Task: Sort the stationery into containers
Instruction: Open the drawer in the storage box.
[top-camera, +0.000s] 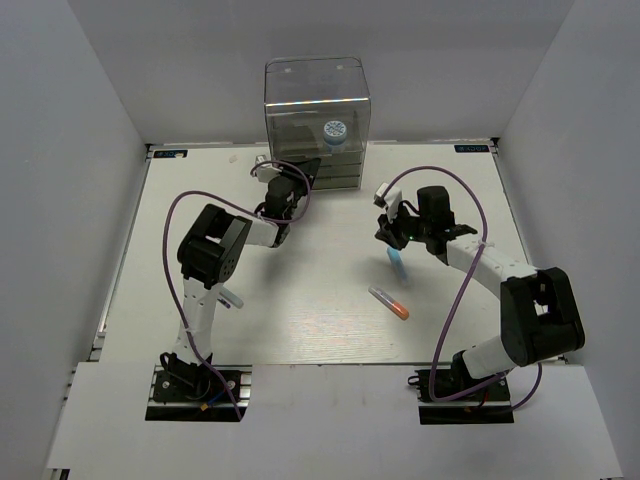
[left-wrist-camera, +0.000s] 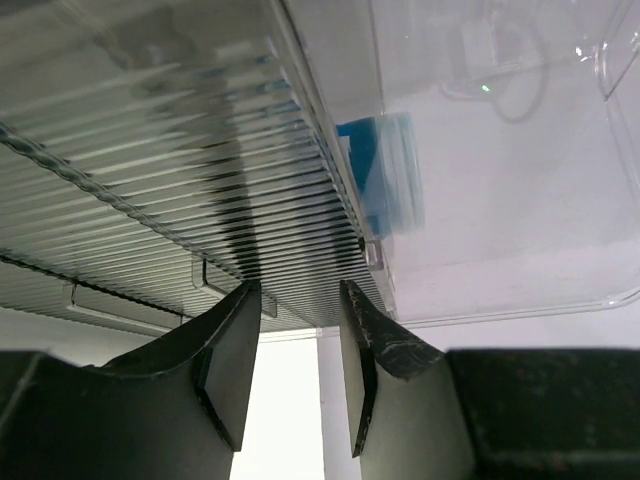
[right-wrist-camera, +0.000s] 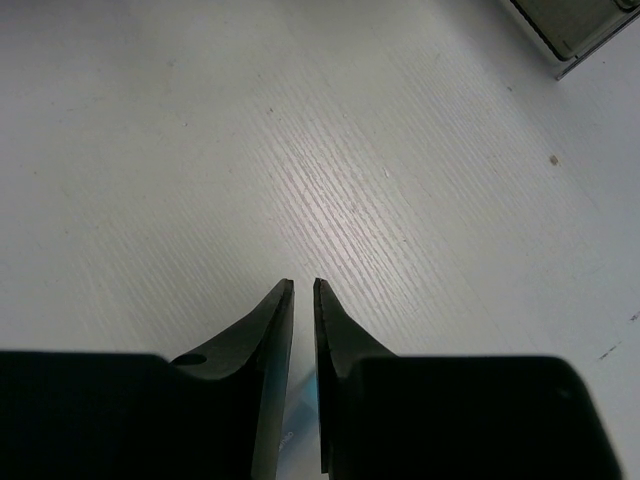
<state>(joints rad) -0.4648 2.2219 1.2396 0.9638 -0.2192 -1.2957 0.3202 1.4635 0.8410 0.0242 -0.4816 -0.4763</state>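
The white counter carries a tall clear cabinet at its far edge, with a stack of shallow drawers in its lower part. The left fingers are spread apart, their tips right at the ribbed front of a drawer. The right fingers, over mid-counter, are almost pressed together, holding nothing, with a light-blue tube lying on the counter below. A blue-and-white roll sits inside the cabinet above the drawers. An orange-capped tube lies on the counter nearer the arm bases, and a thin pen lies beside the left arm.
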